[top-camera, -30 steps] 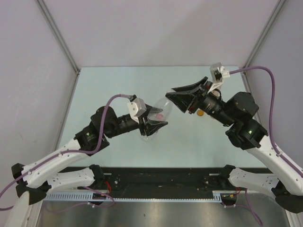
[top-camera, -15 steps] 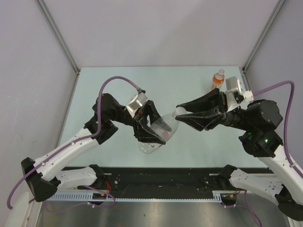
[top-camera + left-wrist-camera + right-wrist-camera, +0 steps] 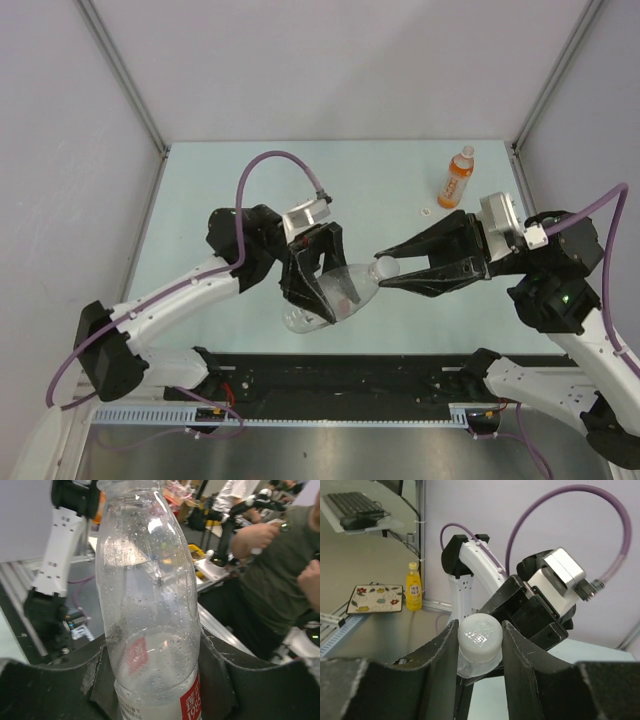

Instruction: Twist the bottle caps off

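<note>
Your left gripper (image 3: 318, 290) clamps the clear bottle (image 3: 342, 290) by its body, held above the table (image 3: 230, 190), long axis tilted, neck pointing right. Your right gripper (image 3: 388, 268) meets it end-on, fingers pressed against both sides of the whitish cap (image 3: 480, 637). Twist from there.

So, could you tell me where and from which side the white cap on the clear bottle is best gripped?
By its round side wall, end-on from the right. The left gripper clamps the clear bottle by its body, neck aimed at the right arm, so the white cap faces it; the right gripper sits on it that way.
</note>
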Controlling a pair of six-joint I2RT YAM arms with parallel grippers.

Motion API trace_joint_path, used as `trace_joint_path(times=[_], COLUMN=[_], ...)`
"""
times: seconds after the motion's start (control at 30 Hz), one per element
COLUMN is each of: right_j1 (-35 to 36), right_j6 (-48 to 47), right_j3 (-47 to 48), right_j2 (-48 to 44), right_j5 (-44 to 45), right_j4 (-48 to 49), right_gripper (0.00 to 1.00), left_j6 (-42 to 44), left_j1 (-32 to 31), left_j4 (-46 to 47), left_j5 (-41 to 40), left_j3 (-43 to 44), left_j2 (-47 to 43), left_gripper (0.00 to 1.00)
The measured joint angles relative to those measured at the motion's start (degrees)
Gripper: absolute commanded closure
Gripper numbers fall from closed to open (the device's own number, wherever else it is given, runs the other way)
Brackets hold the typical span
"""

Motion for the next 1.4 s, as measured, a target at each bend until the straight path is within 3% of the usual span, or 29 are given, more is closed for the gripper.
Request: trace_joint_path(times=[0.1, 0.27, 0.43, 0.7, 0.87, 1.07, 1.2, 1.27, 1.4], right_j1=[-0.6, -2.1, -3.0, -5.7, -7.1, -6.5, -6.4, -6.4, -6.4], right_j6=[-1.2, -2.5, -3.3, -2.9, -1.6, 0.7, 0.7, 0.6, 0.5], right_j3=[0.0, 0.0, 0.0, 0.0, 0.0, 0.7, 1.6, 1.7, 1.8], right_j2=[-0.1, -0.6, -0.6, -1.7, -1.3, -2.9, -3.7, -3.7, -2.5], right_j5=[-3.1, -7.2, -10.1, -7.7, -1.0, 1.6, 7.4, 12.0, 24.9], right_j4=[-0.8, -1.7, -2.4, -3.5, -5.0, -6.7, -6.7, -7.2, -10.4], right_gripper=[1.0, 1.0, 1.0, 1.0, 1.0, 1.0, 1.0, 1.0, 1.0], left_j6=[-13.2, -25.4, -30.8, -32.1, -30.0, -28.2, -22.7, -15.8, 10.1], left_j1=[-0.2, -0.4, -0.5, 0.9, 5.8, 15.0, 17.5, 18.6, 19.5], left_j4=[10.9, 19.3, 20.4, 20.4, 20.5, 19.9, 18.7, 11.0, -19.8], left_j5=[2.3, 4.3, 6.1, 5.3, 2.4, -6.8, -10.2, -12.2, -25.8], left_j3=[0.8, 2.7, 4.0, 4.6, 0.6, -4.6, -7.2, -8.0, -5.9], left_j2=[4.0, 7.2, 8.2, 9.1, 8.4, 8.3, 7.4, 4.9, -4.0], left_gripper=[1.0, 1.0, 1.0, 1.0, 1.0, 1.0, 1.0, 1.0, 1.0])
